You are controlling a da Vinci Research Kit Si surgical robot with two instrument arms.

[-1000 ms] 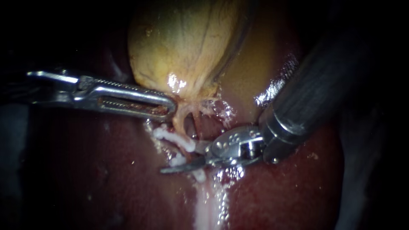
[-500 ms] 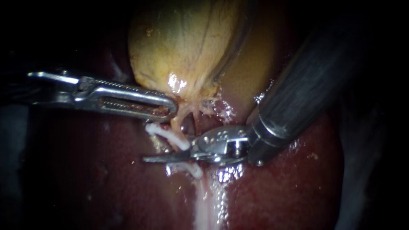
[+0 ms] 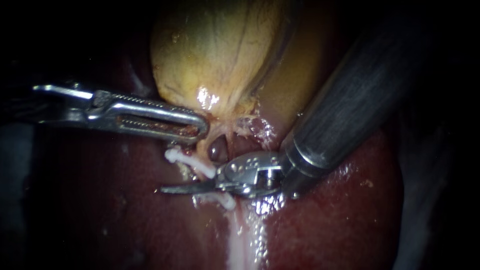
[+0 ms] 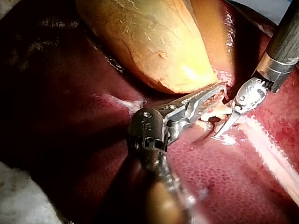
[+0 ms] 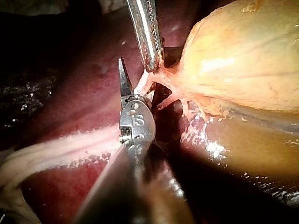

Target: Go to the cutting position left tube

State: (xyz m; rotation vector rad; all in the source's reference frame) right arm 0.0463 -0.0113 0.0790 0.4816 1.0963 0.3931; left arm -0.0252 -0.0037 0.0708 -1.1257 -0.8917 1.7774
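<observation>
**A:** Why does the left tool (image 3: pixel 197 127) sit at the neck of the gallbladder (image 3: pixel 215 50)?

**B:** Its jaws are clamped on the gallbladder there — probably to hold the left tube (image 3: pixel 206 147) taut above the liver (image 3: pixel 340 220).

**A:** And the right tool (image 3: pixel 167 190)?

**B:** Its thin dark tip lies across the left tube, between two white clips (image 3: pixel 187 160) — the cutting spot, I judge. Whether it is open or closed, I cannot tell.

**A:** Any containers?

**B:** None, only the gallbladder sac, and its contents cannot be seen.

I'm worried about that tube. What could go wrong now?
The right instrument lies between two white clips; drifting sideways, it might strike a clip instead of the left tube. Its tip sits near the liver and could scratch it. The left instrument grips the gallbladder; pulling harder might tear it.
</observation>
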